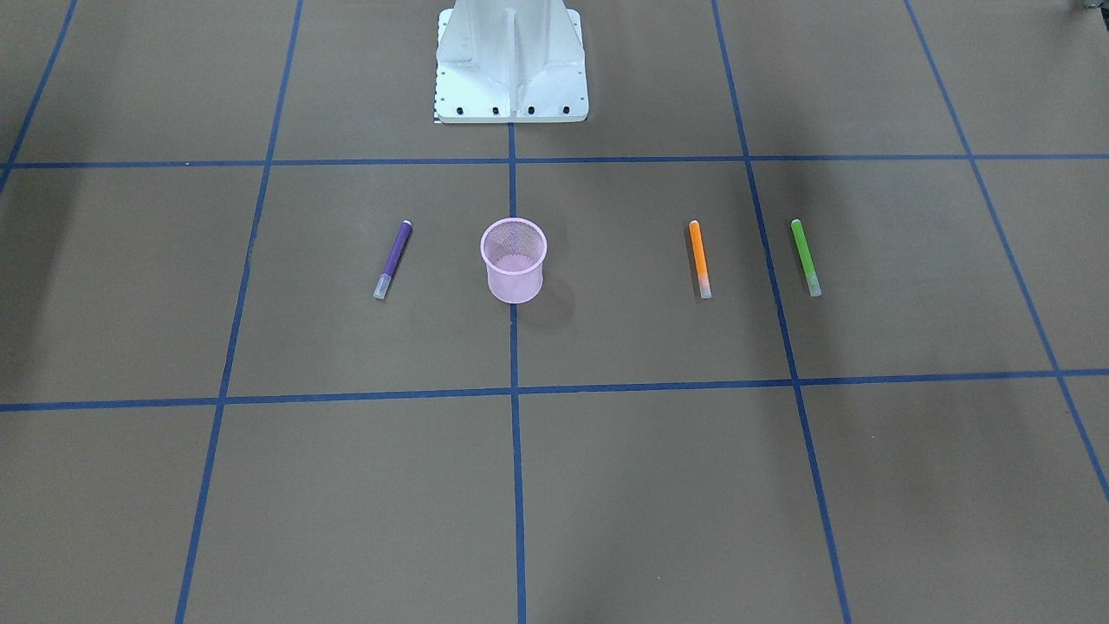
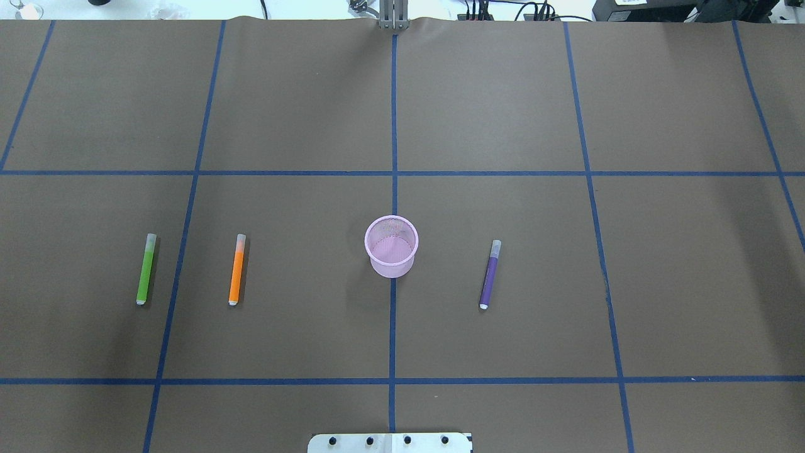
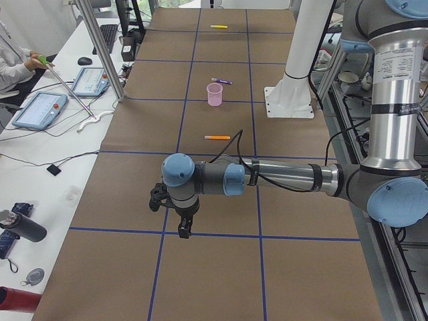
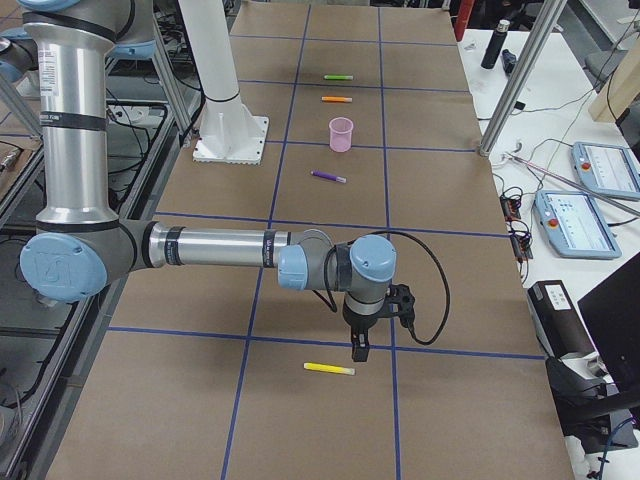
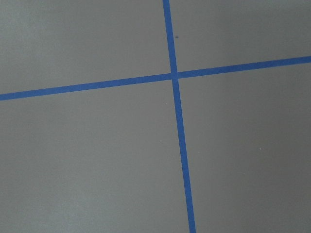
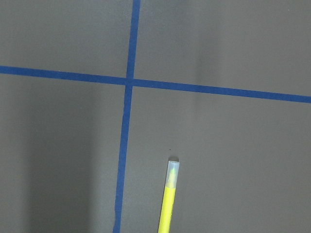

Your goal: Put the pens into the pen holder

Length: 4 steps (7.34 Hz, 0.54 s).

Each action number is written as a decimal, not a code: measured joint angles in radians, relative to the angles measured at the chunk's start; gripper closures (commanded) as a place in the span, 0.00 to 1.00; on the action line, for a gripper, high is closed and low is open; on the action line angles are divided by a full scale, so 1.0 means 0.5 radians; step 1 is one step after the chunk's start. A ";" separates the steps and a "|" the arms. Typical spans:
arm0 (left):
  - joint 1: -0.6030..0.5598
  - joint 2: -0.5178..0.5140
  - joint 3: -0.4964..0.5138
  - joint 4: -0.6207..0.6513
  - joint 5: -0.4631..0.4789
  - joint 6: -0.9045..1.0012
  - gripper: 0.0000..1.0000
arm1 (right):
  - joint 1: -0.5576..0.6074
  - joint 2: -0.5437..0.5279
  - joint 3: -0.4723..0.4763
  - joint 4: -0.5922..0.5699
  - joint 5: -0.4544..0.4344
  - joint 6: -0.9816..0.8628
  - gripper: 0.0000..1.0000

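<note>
I cannot tell how wide the right gripper (image 4: 358, 352) stands near the yellow plastic marker pen (image 4: 329, 369), lying well apart from the pink wire-mesh cylindrical pen holder (image 2: 391, 267); an off-centre pinch could roll it.

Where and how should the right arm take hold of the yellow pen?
I'd grip the yellow pen at mid-barrel, coming straight down with the jaws across its width. It lies flat on the table with nothing beside it, and the right gripper hangs close by.
</note>
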 measured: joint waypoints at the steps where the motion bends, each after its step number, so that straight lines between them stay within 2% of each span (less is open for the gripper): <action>1: 0.000 0.001 -0.001 -0.015 0.000 0.000 0.00 | 0.000 0.000 0.000 0.000 0.001 0.000 0.00; 4: 0.002 0.002 -0.002 -0.085 -0.001 -0.001 0.00 | 0.000 0.004 0.005 0.001 0.001 0.001 0.00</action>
